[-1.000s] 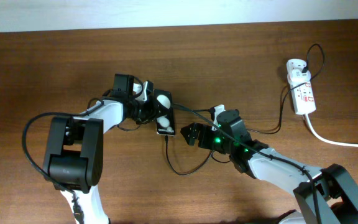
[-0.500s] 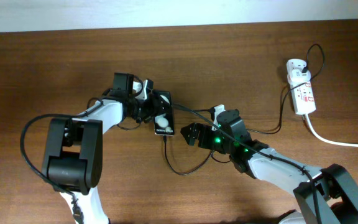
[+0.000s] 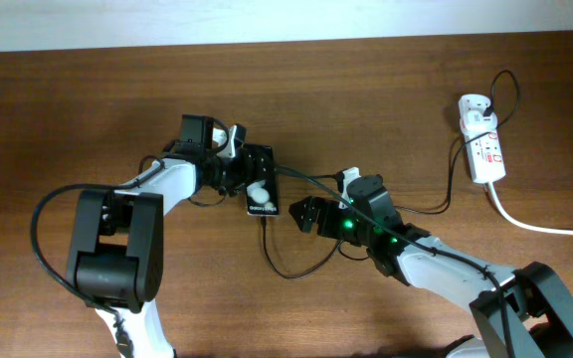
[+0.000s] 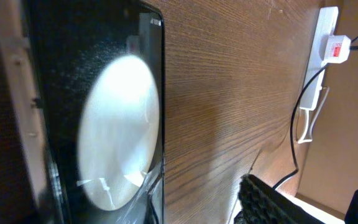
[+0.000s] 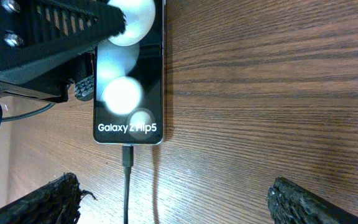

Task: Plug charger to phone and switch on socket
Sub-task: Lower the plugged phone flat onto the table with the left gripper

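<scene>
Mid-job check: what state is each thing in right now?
phone: lying flat, screen showing "Galaxy Z Flip5".
charger: connector in the phone, adapter in the socket.
socket: switch position unreadable.
left tool: open at the phone's top end.
right tool: open, empty.

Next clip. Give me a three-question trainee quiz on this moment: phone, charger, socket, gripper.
1. True or false: the charger's connector sits in the phone's port.
2. The right gripper is: A) shut on the charger; B) open, holding nothing; C) shut on the phone.
3. Fill in: the socket lies on the ____ arm's side.
Key: 1 true; 2 B; 3 right.
</scene>
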Available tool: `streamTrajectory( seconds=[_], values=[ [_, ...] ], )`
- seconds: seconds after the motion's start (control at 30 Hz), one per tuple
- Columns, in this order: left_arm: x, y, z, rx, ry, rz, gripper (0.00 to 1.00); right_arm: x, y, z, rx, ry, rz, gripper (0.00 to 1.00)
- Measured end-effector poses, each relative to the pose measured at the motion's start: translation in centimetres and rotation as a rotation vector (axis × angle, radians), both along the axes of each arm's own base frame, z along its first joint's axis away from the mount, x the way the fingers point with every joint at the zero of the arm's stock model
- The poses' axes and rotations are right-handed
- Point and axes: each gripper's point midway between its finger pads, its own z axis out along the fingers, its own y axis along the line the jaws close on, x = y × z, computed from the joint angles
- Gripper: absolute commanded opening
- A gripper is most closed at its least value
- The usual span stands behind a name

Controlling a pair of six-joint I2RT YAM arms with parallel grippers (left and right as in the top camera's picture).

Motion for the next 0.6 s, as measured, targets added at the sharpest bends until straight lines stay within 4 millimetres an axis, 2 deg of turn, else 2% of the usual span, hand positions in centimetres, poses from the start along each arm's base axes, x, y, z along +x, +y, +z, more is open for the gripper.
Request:
streamTrajectory(
  seconds=[0.1,0.13,0.17,0.27,0.6],
  values=[
    [0.07,0.07,0.14,0.010,-0.003,0.004,0.79,0.00,0.00,0.00,0.000,0.000,0.000,0.99],
    [0.08,0.11,0.14,0.016,-0.003,0.006,0.82,0.00,0.00,0.00,0.000,0.000,0.000,0.99],
    [0.12,0.09,0.23,0.017,-0.006,0.006,0.91,-0.01,0.01,-0.01,0.000,0.001,0.000,0.99],
    [0.28,0.01,0.73,0.017,-0.018,0.005,1.00,0.00,0.00,0.00,0.000,0.000,0.000,0.99],
    [0.35,0.00,0.94,0.017,-0.021,0.005,0.99,-0.01,0.00,-0.01,0.000,0.000,0.000,0.99]
  ],
)
